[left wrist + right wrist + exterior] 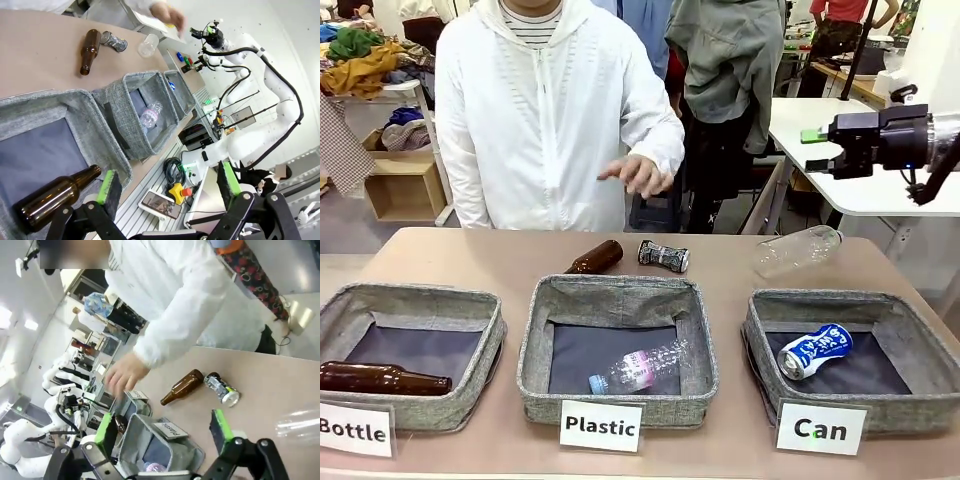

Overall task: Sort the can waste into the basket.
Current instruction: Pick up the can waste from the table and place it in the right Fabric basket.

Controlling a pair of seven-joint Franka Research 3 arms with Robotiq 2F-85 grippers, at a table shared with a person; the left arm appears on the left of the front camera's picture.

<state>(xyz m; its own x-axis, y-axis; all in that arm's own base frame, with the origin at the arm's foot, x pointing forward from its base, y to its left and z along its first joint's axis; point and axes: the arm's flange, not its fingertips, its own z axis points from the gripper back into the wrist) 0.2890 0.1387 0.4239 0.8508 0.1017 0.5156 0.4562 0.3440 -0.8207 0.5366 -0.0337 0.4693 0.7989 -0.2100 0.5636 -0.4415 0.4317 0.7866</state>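
Front view: my right tool (812, 150) hangs spread and empty, so I'd straddle the black can (663, 256) on the surface (470, 260) just beside the brown bottle (595, 258), pinch its middle, then carry it to the Can basket (760, 340).

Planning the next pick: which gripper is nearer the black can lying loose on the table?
Right, likely: the right gripper hovers raised, right of the black can; left gripper hangs beyond the Bottle basket, farther.

Your Can basket (910, 412), rightmost, holds one can (815, 351); the other can (663, 256) lies behind the Plastic basket (535, 390), beside a bottle (596, 258).
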